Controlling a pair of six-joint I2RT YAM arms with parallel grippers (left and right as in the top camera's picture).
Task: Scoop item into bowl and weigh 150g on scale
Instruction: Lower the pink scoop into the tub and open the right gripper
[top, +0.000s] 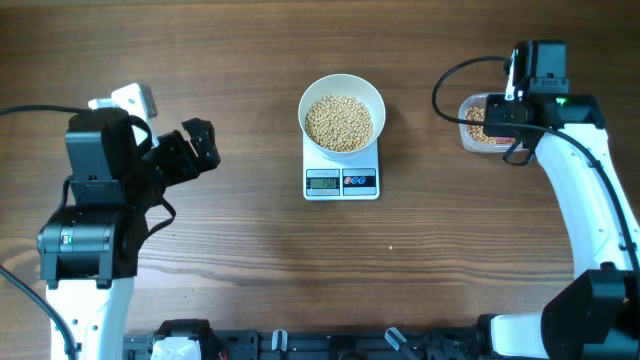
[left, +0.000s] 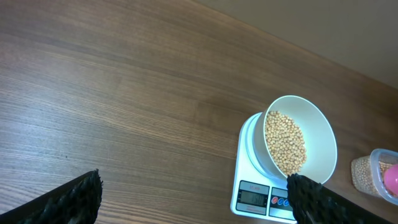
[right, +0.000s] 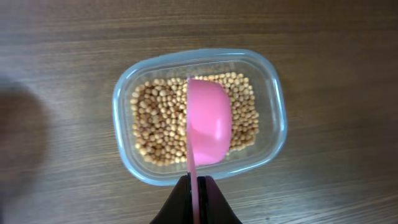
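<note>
Beans (right: 155, 124) below, my right tool (right: 196, 186) clamps shut on the pink scoop (right: 208, 127) above the tub (right: 273, 124) — left tool (top: 205, 145) gapes empty; best, I judge, to add little to the bowl (left: 320, 143), eyeing the scale (top: 341, 182).

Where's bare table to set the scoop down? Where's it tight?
Free: wood between the left end effector and the scale; between scale and tub; the strip in front of the scale. Crowded: the tub, right end effector holding the scoop over it.
</note>
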